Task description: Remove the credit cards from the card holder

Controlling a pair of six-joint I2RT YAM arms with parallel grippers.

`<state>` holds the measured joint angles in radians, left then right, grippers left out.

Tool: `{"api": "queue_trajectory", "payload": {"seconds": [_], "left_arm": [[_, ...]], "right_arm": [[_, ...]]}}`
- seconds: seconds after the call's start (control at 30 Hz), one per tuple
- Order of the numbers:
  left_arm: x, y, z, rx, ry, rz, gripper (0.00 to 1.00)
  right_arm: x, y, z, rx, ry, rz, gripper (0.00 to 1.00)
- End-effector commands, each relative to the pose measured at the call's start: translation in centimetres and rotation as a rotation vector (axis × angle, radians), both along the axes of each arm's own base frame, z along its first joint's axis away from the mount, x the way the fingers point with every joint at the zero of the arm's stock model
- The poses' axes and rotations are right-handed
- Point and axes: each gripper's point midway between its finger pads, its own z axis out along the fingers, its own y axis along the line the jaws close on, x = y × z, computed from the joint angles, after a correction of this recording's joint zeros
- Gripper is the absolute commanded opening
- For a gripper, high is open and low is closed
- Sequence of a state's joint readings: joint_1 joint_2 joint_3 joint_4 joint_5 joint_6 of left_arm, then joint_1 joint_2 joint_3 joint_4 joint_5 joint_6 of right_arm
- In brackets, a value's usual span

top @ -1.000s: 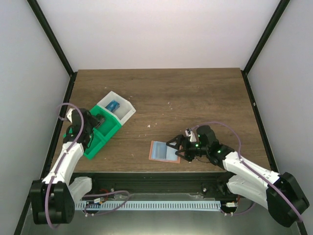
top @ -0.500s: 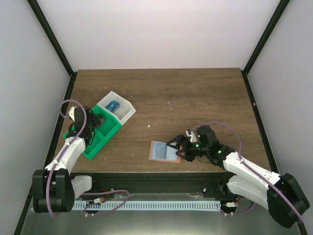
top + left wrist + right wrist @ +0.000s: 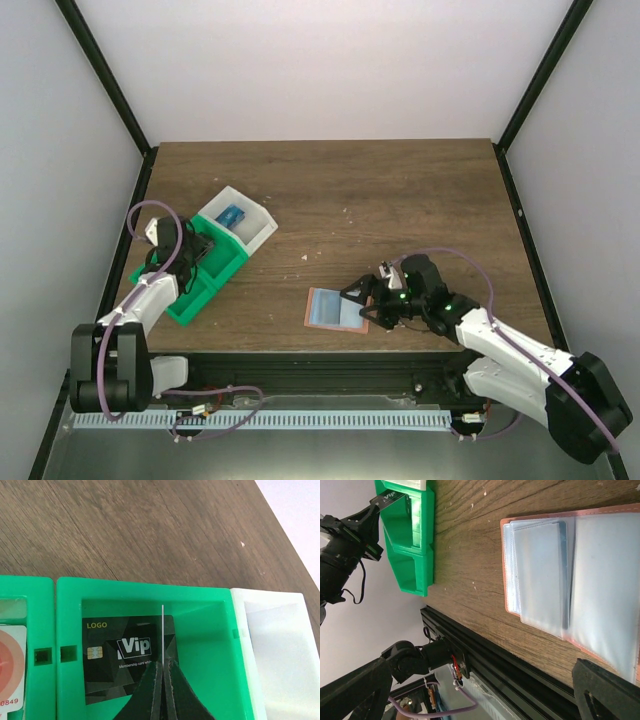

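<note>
We see a dark wooden table [image 3: 400, 200] closed in by white walls and black corner posts. Our landmark is the green tray [image 3: 190, 295], which sits near the table's edge on the left arm's side. A white tray [image 3: 262, 228] touches its far end and holds a blue card [image 3: 232, 215].

The green tray's compartment next to the white tray holds a dark card [image 3: 120, 655] lying flat, with "LOGO", a chip and "Vip" on its face. In the next compartment, away from the white tray, we see part of a red and white card [image 3: 11, 665].

The left gripper [image 3: 198, 248] hangs over the green tray. Its fingers [image 3: 145, 690] are pressed together on a held card [image 3: 162, 630], which shows edge-on as a thin pale line above the dark card.

The card holder [image 3: 335, 308] lies open and flat, well apart from the green tray towards the right arm. Its panels are pale blue with salmon edging.

The right gripper [image 3: 362, 302] sits at the side of the holder farthest from the green tray, with its fingers spread. One finger [image 3: 605, 690] shows over the holder's edge in the right wrist view.
</note>
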<state>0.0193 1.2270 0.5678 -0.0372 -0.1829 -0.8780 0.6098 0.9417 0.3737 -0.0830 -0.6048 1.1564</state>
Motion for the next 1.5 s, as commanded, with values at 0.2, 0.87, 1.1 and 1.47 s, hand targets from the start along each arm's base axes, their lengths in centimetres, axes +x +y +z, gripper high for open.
{"api": "queue_trajectory", "payload": {"seconds": [0.2,0.87,1.1,1.47], "left_arm": [[0.7,0.6,0.7,0.031,-0.054,0.012,0.00],[0.7,0.7,-0.4,0.027,-0.007,0.024,0.15],[0.4,1.2,1.3,0.052,-0.032,0.041,0.23],[0.8,-1.0,7.9,0.085,-0.130,-0.133,0.99]], "right_arm": [[0.2,0.3,2.2,0.034,-0.060,0.022,1.00],[0.4,-0.8,3.7,0.029,-0.116,-0.042,1.00],[0.4,-1.5,4.1,0.021,-0.135,-0.075,1.00],[0.7,-2.1,3.5,-0.037,-0.140,-0.092,1.00]]}}
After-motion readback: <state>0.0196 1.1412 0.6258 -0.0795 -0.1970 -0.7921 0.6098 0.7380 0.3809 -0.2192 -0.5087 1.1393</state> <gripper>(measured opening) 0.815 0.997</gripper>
